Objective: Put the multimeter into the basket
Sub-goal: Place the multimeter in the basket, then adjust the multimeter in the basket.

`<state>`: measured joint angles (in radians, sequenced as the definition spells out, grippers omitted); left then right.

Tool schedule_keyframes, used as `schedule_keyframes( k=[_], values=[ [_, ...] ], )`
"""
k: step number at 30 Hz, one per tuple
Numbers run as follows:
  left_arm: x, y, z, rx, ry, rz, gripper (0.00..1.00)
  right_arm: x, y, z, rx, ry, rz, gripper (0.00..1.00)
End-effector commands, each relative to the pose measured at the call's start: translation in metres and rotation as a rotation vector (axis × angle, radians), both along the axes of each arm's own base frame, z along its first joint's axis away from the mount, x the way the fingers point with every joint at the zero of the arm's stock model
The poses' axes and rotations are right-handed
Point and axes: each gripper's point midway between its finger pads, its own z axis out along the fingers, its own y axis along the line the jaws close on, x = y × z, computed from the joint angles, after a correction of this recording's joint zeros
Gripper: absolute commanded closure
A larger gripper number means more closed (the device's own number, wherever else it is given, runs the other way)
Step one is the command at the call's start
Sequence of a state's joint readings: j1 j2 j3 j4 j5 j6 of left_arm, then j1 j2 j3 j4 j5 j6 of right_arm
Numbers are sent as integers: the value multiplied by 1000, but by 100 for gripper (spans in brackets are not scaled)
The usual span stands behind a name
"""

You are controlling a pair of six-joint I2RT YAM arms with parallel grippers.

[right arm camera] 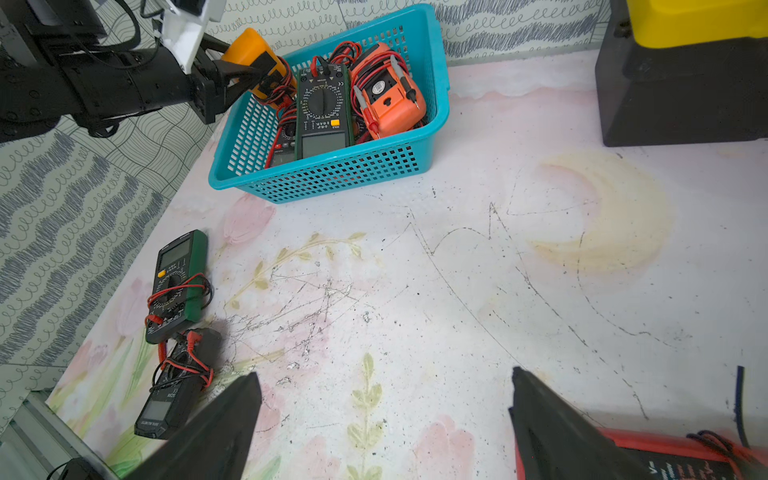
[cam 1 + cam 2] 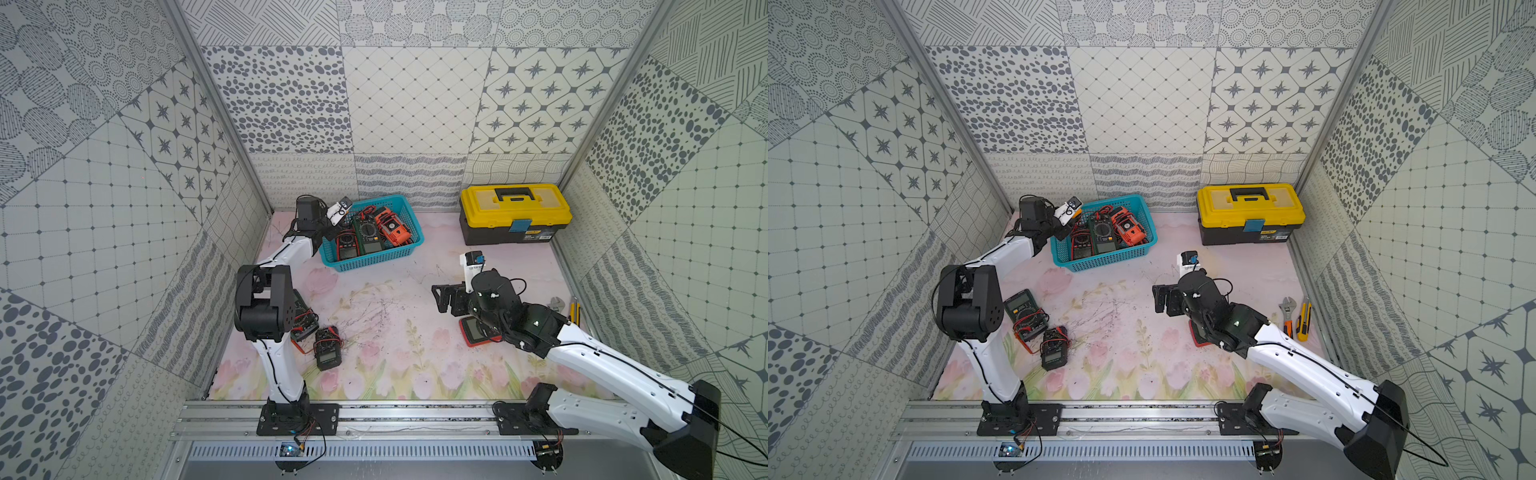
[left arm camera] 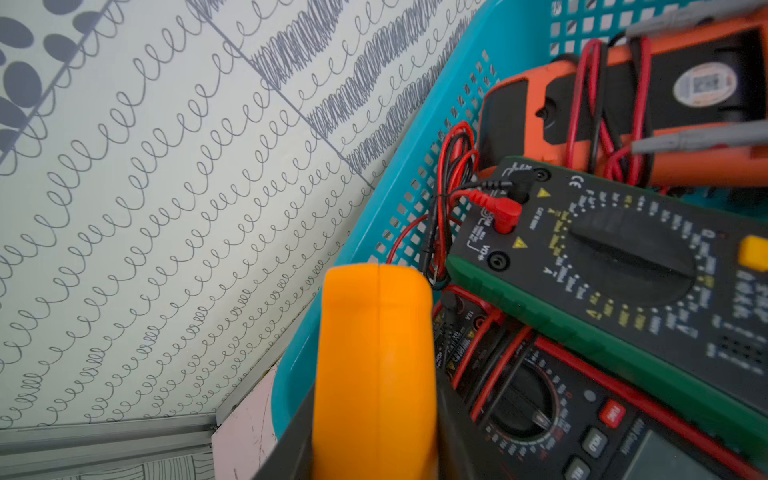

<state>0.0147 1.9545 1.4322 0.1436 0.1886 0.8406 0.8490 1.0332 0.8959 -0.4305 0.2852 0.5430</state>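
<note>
Yellow-lidded toolbox (image 2: 515, 210), wrench (image 2: 1287, 316), utility knife (image 2: 1303, 318)

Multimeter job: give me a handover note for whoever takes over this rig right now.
Left gripper: shut on the yellow multimeter, held over a corner of the basket, not released.
Right gripper: open, empty, above the table near the red multimeter.
Done: red-trimmed multimeter, basket's green multimeter and orange multimeter lie in the basket.
Left: release the yellow one, then fetch the loose green multimeter, the black multimeter and the red one from the table.
</note>
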Motion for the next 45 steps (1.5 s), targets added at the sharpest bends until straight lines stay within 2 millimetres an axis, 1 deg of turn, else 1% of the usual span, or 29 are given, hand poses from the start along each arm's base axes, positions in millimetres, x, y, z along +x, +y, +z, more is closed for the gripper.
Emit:
schedule_keyframes(
  k=[1, 2, 3, 4, 7, 11, 14, 15, 16, 17, 19, 21, 23, 24, 26, 28, 31, 32, 35, 38, 40, 42, 45],
  values=[
    [-20, -11, -2, 109, -30, -169, 68, 2, -3, 22, 48, -54, -14, 2],
    [-26, -12, -6, 108, -8, -189, 54, 3, -3, 23, 49, -55, -15, 2],
    [-31, -15, -6, 99, 8, -205, 43, 2, -3, 23, 50, -56, -13, 2],
    [-36, -19, -6, 83, 19, -231, 37, 3, -3, 22, 47, -56, -14, 2],
    [-49, -30, -6, 35, 66, -290, 35, 5, -4, 21, 43, -53, -24, 2],
    [-66, -42, -4, -16, 164, -362, 35, 5, -8, 19, 52, -48, -44, 2],
    [-74, -47, -1, -51, 226, -387, 35, 3, -13, 17, 61, -49, -63, 2],
    [-72, -46, 1, -60, 231, -375, 37, 3, -15, 17, 64, -50, -68, 2],
    [-67, -43, 4, -68, 221, -344, 42, 2, -16, 18, 67, -52, -71, 2],
    [-58, -38, 9, -84, 201, -289, 51, 1, -17, 17, 69, -51, -71, 1],
    [-41, -29, 27, -149, 147, -176, 65, 1, -18, 17, 72, -50, -74, 2],
    [-32, -21, 45, -222, 108, -88, 76, 1, -19, 16, 72, -47, -79, 2],
    [-20, -4, 59, -281, 102, 58, 85, 2, -20, 15, 74, -41, -84, 1],
    [-16, 5, 60, -290, 115, 124, 88, 2, -21, 14, 74, -37, -89, 2],
    [-14, 19, 51, -271, 193, 224, 90, 4, -23, 14, 75, -27, -102, 2],
    [-15, 26, 37, -249, 263, 277, 91, 6, -28, 9, 66, -6, -128, 2],
    [-17, 32, 14, -227, 331, 339, 92, 12, -49, -8, 29, 74, -234, 1],
    [-22, 34, 2, -213, 374, 359, 94, 13, -57, -15, 23, 109, -272, 2],
    [-23, 38, -17, -140, 431, 411, 99, 13, -81, -33, 35, 203, -369, 2],
    [-25, 37, -30, -97, 486, 431, 100, 6, -106, -50, 37, 278, -467, 1],
    [-27, 30, -37, -69, 528, 417, 100, -2, -122, -59, 51, 320, -525, 2],
    [-28, 25, -49, -11, 566, 397, 100, -11, -138, -69, 82, 362, -578, 2],
    [-29, 15, -73, 135, 593, 360, 100, -27, -163, -82, 131, 406, -657, 2]
  ],
)
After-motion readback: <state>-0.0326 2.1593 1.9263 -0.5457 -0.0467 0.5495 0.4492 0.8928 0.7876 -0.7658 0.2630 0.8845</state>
